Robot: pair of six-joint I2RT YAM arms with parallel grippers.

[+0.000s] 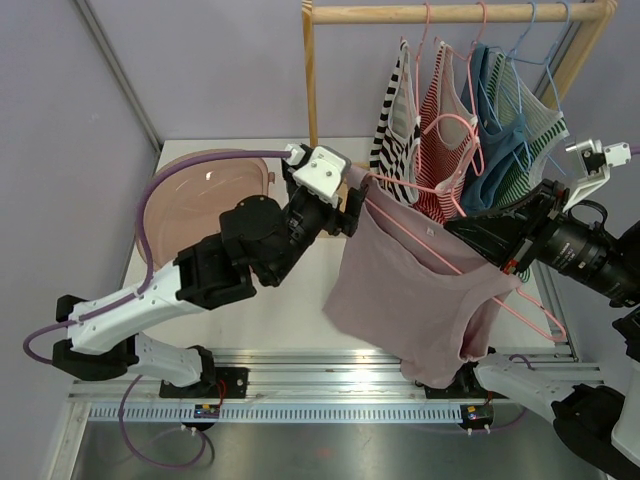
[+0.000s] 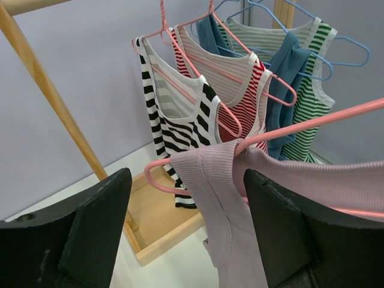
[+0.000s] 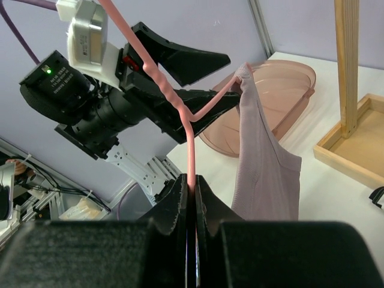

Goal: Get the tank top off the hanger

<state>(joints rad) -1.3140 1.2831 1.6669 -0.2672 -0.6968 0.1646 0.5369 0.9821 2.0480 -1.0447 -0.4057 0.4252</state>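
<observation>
The right gripper (image 3: 191,201) is clamping its jaws tight on the pink hanger (image 3: 189,144), which is carrying the mauve tank top (image 1: 410,290) above the worktop (image 1: 270,315); the left gripper (image 2: 187,234) is holding its jaws spread either side of one shoulder strap

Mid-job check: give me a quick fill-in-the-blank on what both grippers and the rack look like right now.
1. The right gripper is ____ on the pink hanger.
2. The left gripper has its fingers ____, with the strap of the mauve tank top between them.
3. On the rack, the striped tank top nearest the left wooden post is black and ____.

Missing words: shut; open; white.
</observation>
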